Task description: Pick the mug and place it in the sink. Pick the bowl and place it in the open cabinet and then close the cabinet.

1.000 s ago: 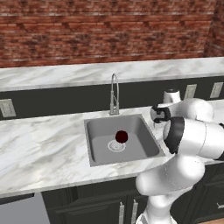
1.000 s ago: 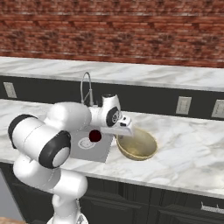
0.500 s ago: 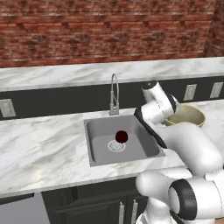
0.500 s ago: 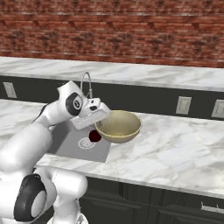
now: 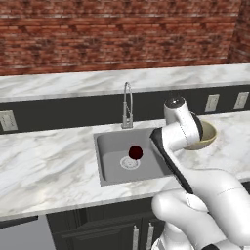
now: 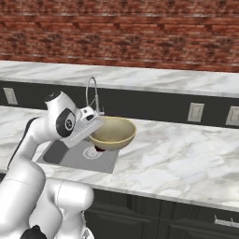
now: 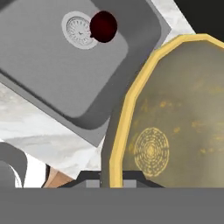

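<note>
Gripper [image 6: 96, 127]: fingers pinched on the bowl's near rim, holding it in the air.
Bowl [image 6: 113, 133]: upright, lifted above the sink's right edge.
Mug [image 5: 135, 153]: inside the sink [image 5: 110, 168], just beside the drain [image 5: 129, 163].
Faucet [image 5: 127, 105]: behind the sink.

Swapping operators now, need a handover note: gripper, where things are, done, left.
Gripper: shut on the bowl's rim, bowl lifted off the counter, at the sink's right edge.
Mug: in the sink, beside the drain.
Done: mug placed; bowl picked.
Left: carry the bowl to the open cabinet, set it inside, shut the door.
</note>
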Controlling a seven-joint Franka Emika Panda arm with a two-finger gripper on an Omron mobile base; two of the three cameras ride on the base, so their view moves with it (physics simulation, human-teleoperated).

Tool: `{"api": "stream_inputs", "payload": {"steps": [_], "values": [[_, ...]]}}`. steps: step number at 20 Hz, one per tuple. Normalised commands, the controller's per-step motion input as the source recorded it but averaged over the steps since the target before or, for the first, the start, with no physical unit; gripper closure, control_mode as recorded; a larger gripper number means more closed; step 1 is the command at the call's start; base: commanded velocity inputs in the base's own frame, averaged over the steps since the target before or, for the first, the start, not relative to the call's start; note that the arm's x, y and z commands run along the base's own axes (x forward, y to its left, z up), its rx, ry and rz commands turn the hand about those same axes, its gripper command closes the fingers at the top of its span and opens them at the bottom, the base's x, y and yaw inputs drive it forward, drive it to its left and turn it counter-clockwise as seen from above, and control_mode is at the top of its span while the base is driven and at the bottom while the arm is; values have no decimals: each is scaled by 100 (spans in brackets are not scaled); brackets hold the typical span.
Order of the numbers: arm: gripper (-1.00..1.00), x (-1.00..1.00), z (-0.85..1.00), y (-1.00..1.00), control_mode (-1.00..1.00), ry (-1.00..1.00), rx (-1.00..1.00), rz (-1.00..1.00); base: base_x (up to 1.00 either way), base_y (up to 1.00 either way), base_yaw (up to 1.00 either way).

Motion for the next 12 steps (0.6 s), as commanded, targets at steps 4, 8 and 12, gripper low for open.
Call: {"api": "stream_inputs", "payload": {"steps": [4, 8, 12], "values": [[100, -14, 0, 52, -100, 6, -6, 38, 0, 0, 0], [100, -29, 0, 35, -100, -4, -1, 31, 0, 0, 0], [100, -27, 0, 19, -100, -3, -1, 27, 0, 0, 0]]}}
